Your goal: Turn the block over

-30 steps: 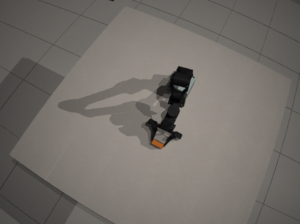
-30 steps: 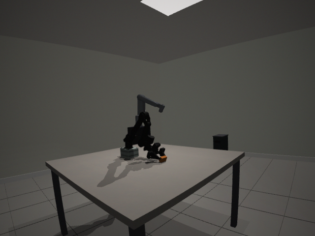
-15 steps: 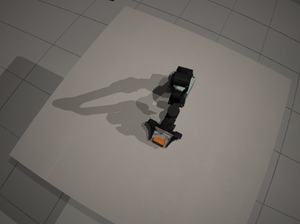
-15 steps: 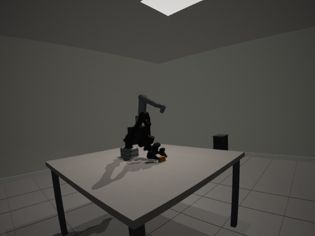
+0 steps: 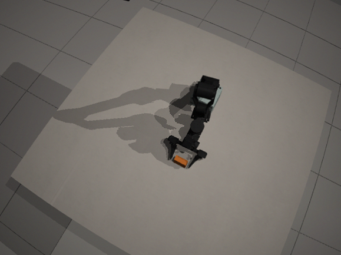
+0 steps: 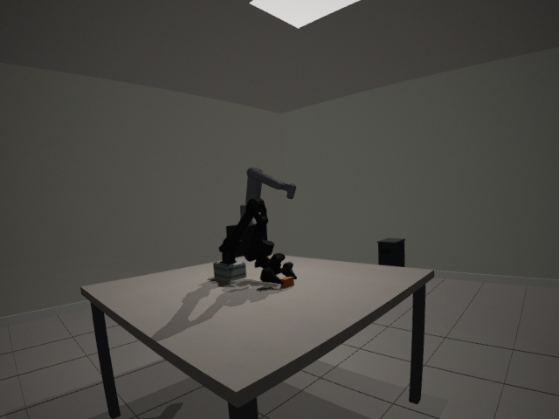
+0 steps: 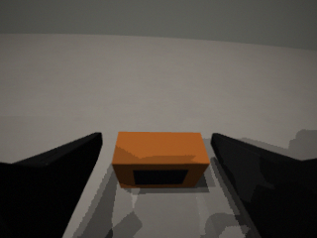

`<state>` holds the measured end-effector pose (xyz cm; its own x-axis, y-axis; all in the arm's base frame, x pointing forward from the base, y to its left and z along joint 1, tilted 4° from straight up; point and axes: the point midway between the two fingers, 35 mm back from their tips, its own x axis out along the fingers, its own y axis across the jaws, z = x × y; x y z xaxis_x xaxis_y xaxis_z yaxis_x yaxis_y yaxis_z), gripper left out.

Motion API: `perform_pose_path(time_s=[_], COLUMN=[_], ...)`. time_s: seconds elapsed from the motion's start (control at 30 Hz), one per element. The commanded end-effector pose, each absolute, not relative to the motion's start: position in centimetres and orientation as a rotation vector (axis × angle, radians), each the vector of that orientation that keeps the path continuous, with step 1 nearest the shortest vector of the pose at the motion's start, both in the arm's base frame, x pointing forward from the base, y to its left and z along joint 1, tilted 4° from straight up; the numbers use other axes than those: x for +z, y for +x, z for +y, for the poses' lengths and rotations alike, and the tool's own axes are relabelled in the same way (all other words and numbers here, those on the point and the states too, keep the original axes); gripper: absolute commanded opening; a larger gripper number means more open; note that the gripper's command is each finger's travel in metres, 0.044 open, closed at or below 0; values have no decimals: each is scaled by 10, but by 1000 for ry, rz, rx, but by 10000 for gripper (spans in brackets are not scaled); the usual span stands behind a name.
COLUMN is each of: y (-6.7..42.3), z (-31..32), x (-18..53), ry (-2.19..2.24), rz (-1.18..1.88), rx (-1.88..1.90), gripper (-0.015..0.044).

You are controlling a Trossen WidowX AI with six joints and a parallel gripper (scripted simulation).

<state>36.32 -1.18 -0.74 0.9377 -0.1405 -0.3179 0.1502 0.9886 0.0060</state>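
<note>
End effector point(image 7: 158, 164) wide open, holding nothing, fingers flanking but clear of the orange block point(image 7: 159, 155). Block down on the counter point(image 6: 352, 288), dark marked panel on the side facing the wrist camera, not underneath. Flip not finished, by the look of it. Next move likely: regrasp and tip a further quarter turn to bring that panel down.

Exterior view: whole counter, arm folded low near its base point(image 6: 229, 271). Top view: block's plain orange face point(image 5: 180, 161) only, mark hidden. Wrist view: sole sight of the marked panel.
</note>
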Motion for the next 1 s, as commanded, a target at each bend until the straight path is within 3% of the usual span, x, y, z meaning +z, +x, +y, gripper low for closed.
perform_pose_path(time_s=[0.0, 0.43, 0.67, 0.97], y=[363, 378, 358, 338], z=[-12, -10, -8, -8], x=[-7, 9, 56, 61], ry=[27, 40, 62, 63], rz=[320, 566, 745, 849], rx=[-152, -143, -141, -144], gripper=[440, 440, 440, 440])
